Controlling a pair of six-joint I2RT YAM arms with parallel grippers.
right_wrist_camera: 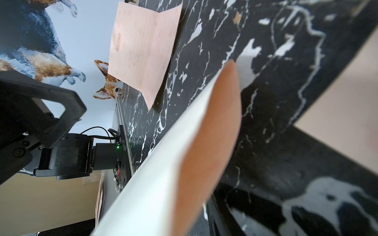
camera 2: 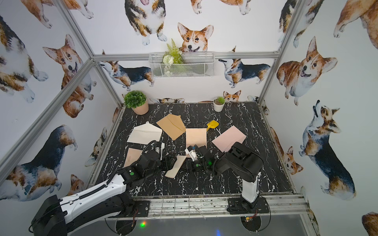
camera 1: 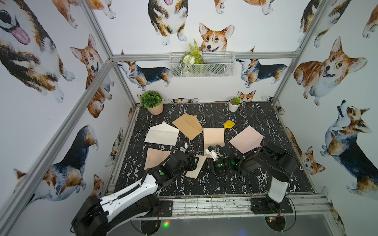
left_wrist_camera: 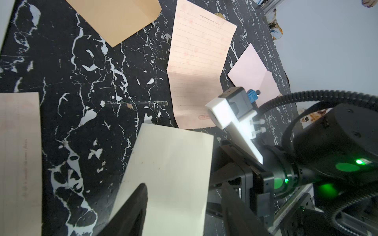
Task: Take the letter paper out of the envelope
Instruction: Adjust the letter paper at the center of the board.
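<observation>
A small cream envelope (camera 1: 198, 166) (camera 2: 177, 166) hangs tilted over the table's front middle, between my two grippers. My left gripper (camera 1: 194, 163) reaches it from the left. In the left wrist view its jaws (left_wrist_camera: 184, 185) stand apart, one finger (left_wrist_camera: 133, 210) lying over the envelope (left_wrist_camera: 169, 163) and the other clear of its edge. My right gripper (camera 1: 209, 165) meets it from the right. The right wrist view shows the envelope (right_wrist_camera: 155, 183) close up, with an orange-toned face (right_wrist_camera: 210, 143) beside it, hiding most of the jaws. I cannot tell whether that face is the letter paper.
On the marble table (camera 1: 225, 183) lie a cream envelope (camera 1: 161, 134), a brown one (camera 1: 188, 125), a pink one (camera 1: 246, 139) and two pink lined sheets (camera 1: 213, 137) (camera 1: 155, 159). A yellow object (camera 1: 229, 124) and two potted plants (camera 1: 152, 102) (camera 1: 234, 104) stand further back.
</observation>
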